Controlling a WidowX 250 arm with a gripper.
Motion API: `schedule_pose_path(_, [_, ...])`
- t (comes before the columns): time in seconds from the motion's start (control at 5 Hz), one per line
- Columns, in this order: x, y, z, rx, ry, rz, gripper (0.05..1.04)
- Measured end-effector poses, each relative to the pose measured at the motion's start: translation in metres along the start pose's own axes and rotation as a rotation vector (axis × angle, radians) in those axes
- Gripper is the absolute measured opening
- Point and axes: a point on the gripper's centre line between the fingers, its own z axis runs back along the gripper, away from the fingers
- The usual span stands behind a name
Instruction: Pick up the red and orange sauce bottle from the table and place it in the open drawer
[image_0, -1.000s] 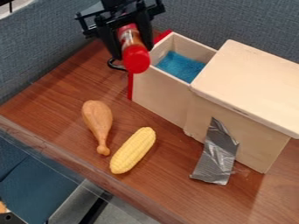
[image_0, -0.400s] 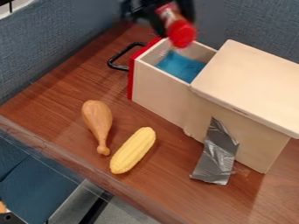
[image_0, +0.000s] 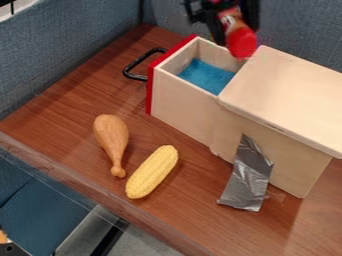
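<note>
At the top edge, right of centre, the black gripper (image_0: 234, 22) is shut on a red-capped bottle (image_0: 241, 41). The bottle hangs with its cap tilted down, over the back right corner of the pulled-out drawer (image_0: 182, 103), beside the lid's corner. A blue lining (image_0: 206, 76) lies on the drawer's bottom. The drawer has a red front and a black handle (image_0: 135, 67) on its left. In front of it, a brown drumstick (image_0: 111, 136) and a yellow corn cob (image_0: 152, 172) lie on the wooden surface.
The light wooden box (image_0: 292, 95), with a flat top, stands at the right. Silver tape (image_0: 248, 177) runs from its side onto the table (image_0: 60, 110). Blue fabric panels (image_0: 73, 40) rise behind, and the table's front edge slants across the lower left.
The gripper has moved right with the bottle, from the drawer's handle end, across the opening, to its far corner. The drawer, drumstick and corn have stayed in place.
</note>
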Motion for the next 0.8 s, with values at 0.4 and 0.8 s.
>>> schedule_pose_path(0.4, [-0.004, 0.013, -0.026, 0.027, -0.007, 0.017, 0.605])
schedule_pose_path(0.8, [0.009, 0.029, -0.023, 0.028, -0.029, 0.059, 0.604])
